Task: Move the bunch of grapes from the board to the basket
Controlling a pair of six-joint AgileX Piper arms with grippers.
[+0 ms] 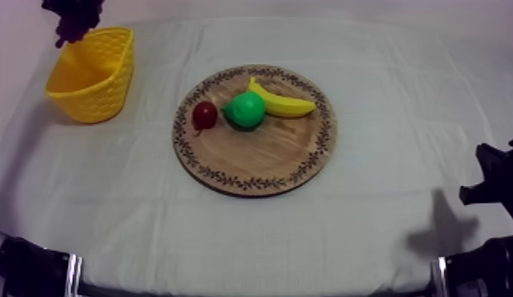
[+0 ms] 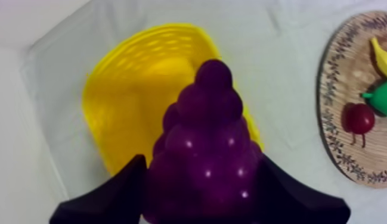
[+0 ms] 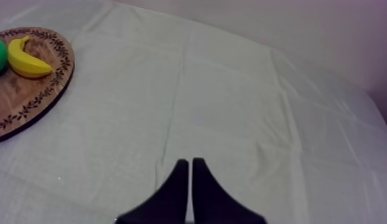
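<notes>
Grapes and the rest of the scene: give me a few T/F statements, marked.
1. The left end effector is shut on the grapes. True.
2. The grapes lie on the board. False: they are held in the air at the basket.
3. The right end effector is open. False: its fingers lie together, shut on nothing.
4. The banana, pear and small red fruit sit on the board. True.

Top camera slants down over the whole table [image 1: 370, 95]; left wrist camera hovers above the basket [image 2: 121, 89]; all share the board [image 1: 259, 162].
</notes>
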